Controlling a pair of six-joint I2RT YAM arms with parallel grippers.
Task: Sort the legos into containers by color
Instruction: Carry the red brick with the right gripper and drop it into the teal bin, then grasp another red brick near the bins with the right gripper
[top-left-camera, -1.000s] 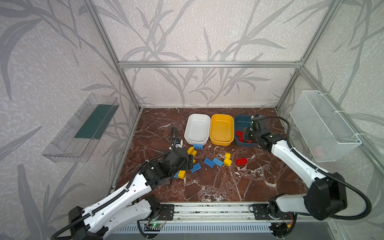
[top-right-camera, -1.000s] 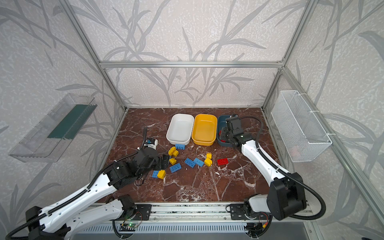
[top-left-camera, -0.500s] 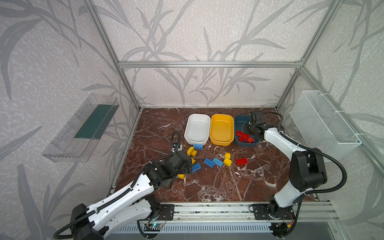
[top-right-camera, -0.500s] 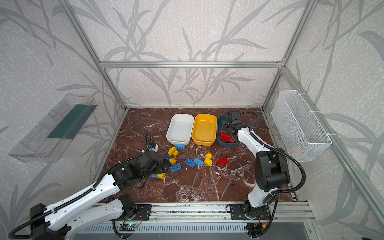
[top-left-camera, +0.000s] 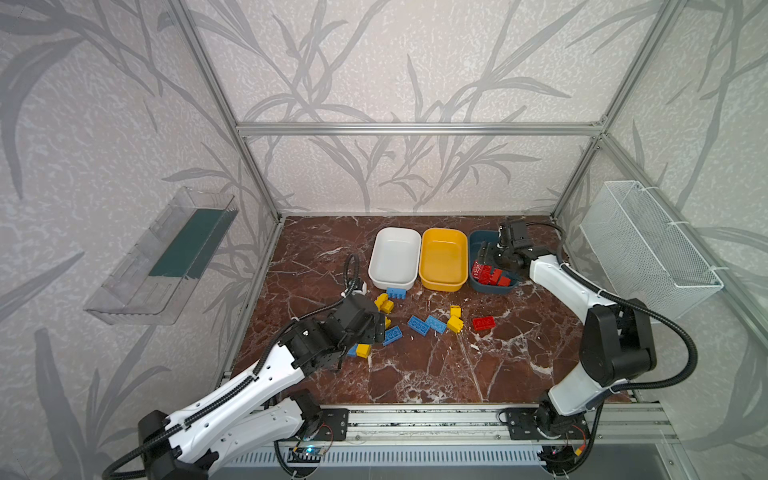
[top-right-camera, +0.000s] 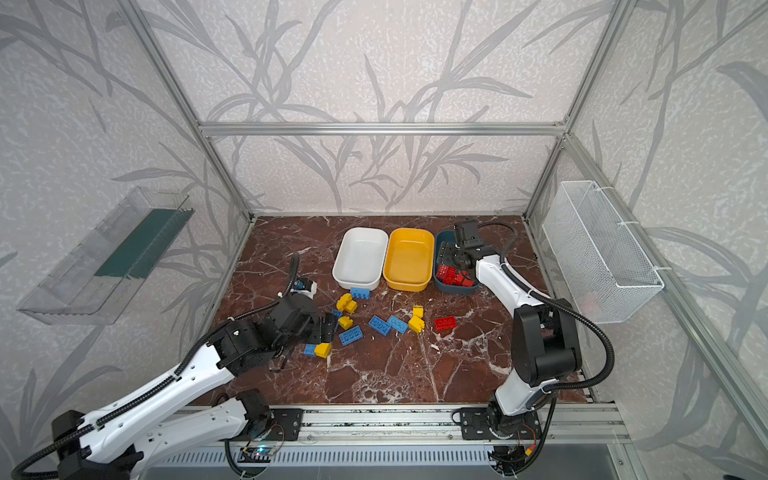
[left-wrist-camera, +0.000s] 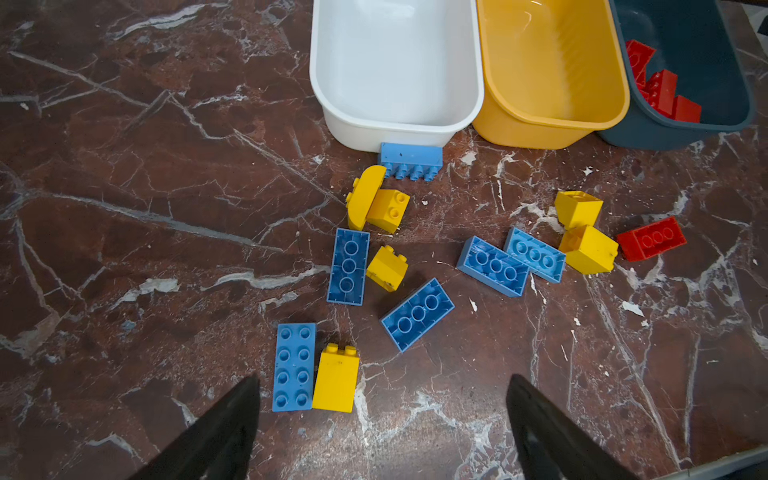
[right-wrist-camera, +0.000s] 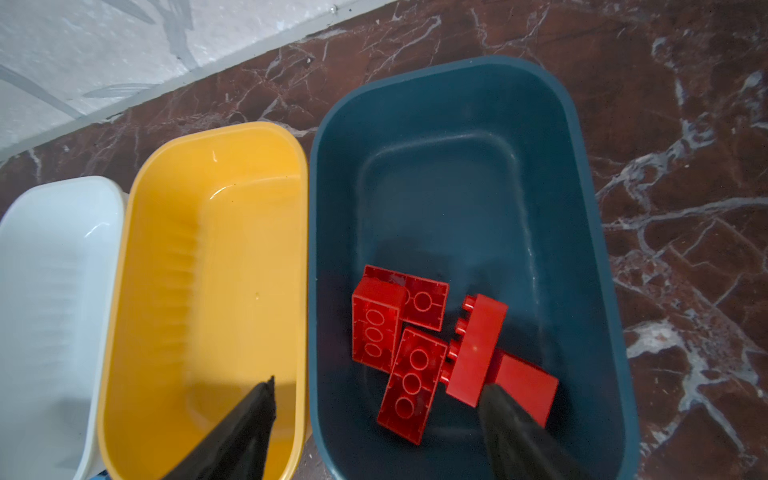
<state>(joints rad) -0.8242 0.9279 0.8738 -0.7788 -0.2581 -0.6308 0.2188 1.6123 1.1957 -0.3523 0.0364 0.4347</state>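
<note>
We see the white tub (right-wrist-camera: 54, 249) run off the edge in the right wrist view, and one finger (right-wrist-camera: 511, 428) of the right gripper (right-wrist-camera: 378, 386) covers a corner of the red bricks (right-wrist-camera: 411, 382). In the left wrist view the blue tub (left-wrist-camera: 673, 137) is cut off. In both top views the left gripper (top-left-camera: 379, 328) hides parts of the blue and yellow bricks (top-left-camera: 392, 336) beside it.

The right gripper hangs over the tubs with its jaws wide apart and holds nothing. One finger is above the yellow tub (right-wrist-camera: 208, 249), one above the blue tub, where the red bricks lie in a heap. The left gripper is wide apart too and holds nothing. It hangs over the tabletop (left-wrist-camera: 166, 187) near a blue brick (left-wrist-camera: 293, 368) and a yellow brick (left-wrist-camera: 336, 380) that touch. Other blue and yellow bricks and a loose red brick (left-wrist-camera: 650, 239) lie in front of the tubs.

We see that the tabletop is dark red stone with white lines. The walls (top-left-camera: 415, 83) are pale with grey leaves. A clear tray (top-left-camera: 166, 257) hangs on the left wall, a wire basket (top-left-camera: 648, 241) on the right.
</note>
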